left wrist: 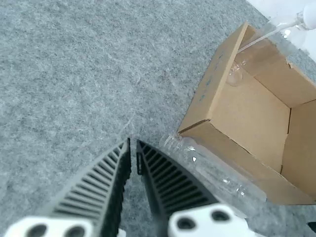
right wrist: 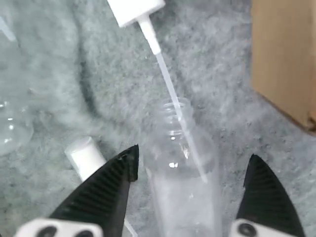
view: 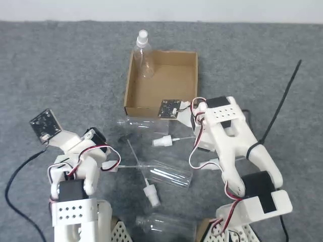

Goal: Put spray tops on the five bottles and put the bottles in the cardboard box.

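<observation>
Now the right claw (right wrist: 193,153) is hanging spread astride a bottle (right wrist: 180,190) lying on the surface (right wrist: 59,64) beside the box (right wrist: 281,49), with the tube of a spray top (right wrist: 136,10) entering its neck; squeeze gently mid-body. The left claw (left wrist: 133,143) is resting pressed together.

Grey fuzzy table (view: 60,65) under me, same carpet-like texture across my whole reach. Plain white strip (view: 227,10) runs along its far edge, straight from side to side.
</observation>
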You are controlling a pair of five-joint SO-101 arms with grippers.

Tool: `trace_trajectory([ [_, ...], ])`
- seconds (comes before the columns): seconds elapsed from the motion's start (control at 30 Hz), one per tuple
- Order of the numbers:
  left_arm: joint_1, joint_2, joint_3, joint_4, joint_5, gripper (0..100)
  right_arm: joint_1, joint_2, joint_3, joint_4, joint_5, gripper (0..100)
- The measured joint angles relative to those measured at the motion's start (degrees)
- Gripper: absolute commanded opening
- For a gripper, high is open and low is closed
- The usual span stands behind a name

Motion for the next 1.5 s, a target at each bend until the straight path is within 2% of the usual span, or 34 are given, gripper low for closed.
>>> trace_trajectory([
  [0.23, 0.00, 0.00, 0.00, 0.00, 0.00, 1, 0.00, 0.00, 2.90, -3.87, 0.35, 29.2],
  [0.8, 0.00, 0.00, 0.00, 0.00, 0.00, 1, 0.00, 0.00, 4.40, -3.96, 0.35, 29.1],
  [1.1, 0.00, 0.00, 0.00, 0.00, 0.00, 1, 1.05, -0.09, 4.66, -3.96, 0.35, 9.3],
  [1.5, 0.00, 0.00, 0.00, 0.00, 0.00, 1, 2.20, -0.79, 1.93, -1.49, 0.35, 7.6],
])
